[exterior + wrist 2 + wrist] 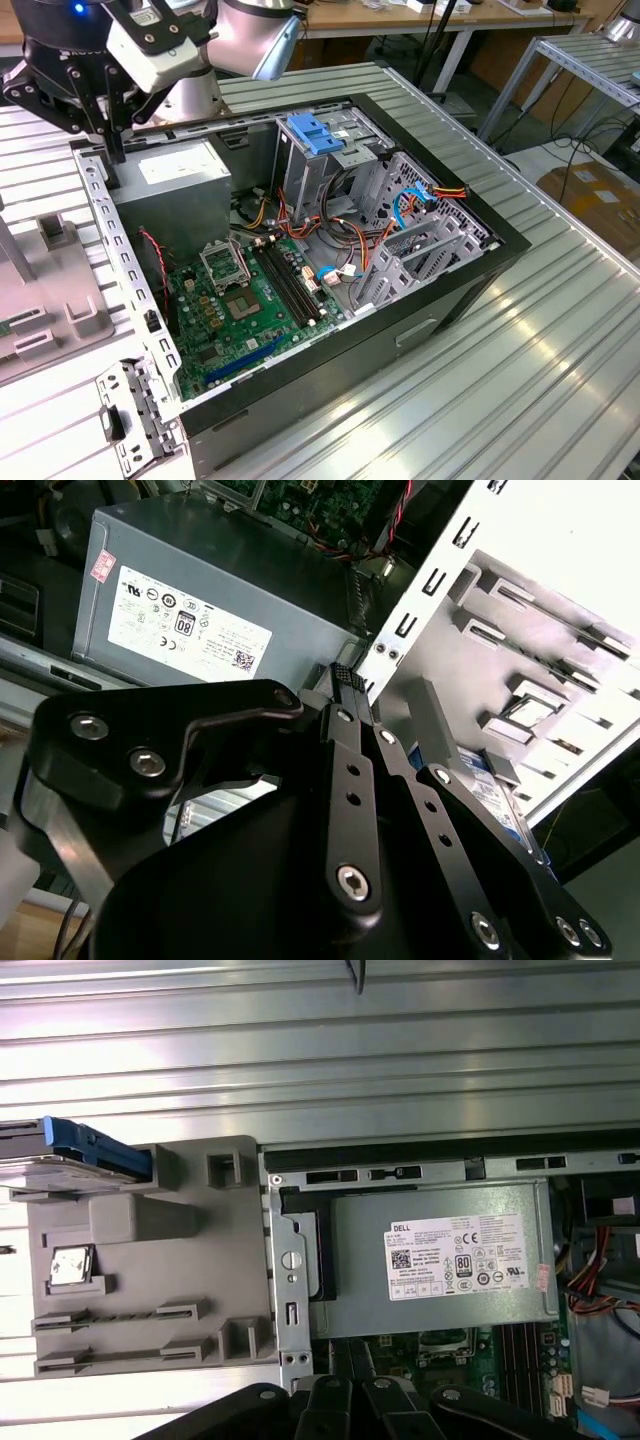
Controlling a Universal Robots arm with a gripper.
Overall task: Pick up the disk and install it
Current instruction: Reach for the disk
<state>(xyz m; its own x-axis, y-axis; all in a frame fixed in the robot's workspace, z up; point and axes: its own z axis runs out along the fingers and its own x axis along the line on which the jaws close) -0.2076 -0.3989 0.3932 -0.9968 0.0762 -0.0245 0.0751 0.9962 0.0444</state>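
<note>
Claw [345, 675] poised over the open computer case [430, 330]
Its fingers are together, gripping nothing, above the case wall by the grey power supply [440, 1260]. The disk [75, 1150] sits at a corner of a grey holder [150, 1260] on the table [560, 330] beside the case.

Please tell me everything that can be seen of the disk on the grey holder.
In the first wrist view the disk shows in part, cut by the picture's edge. It is a flat body, silvery metal along its side, with a bright blue plastic rail on the end nearer the computer case. It sits at a corner of the grey plastic holder, outside the case, on the ribbed metal table. Only the holder seems to touch it; nothing grips it.
</note>
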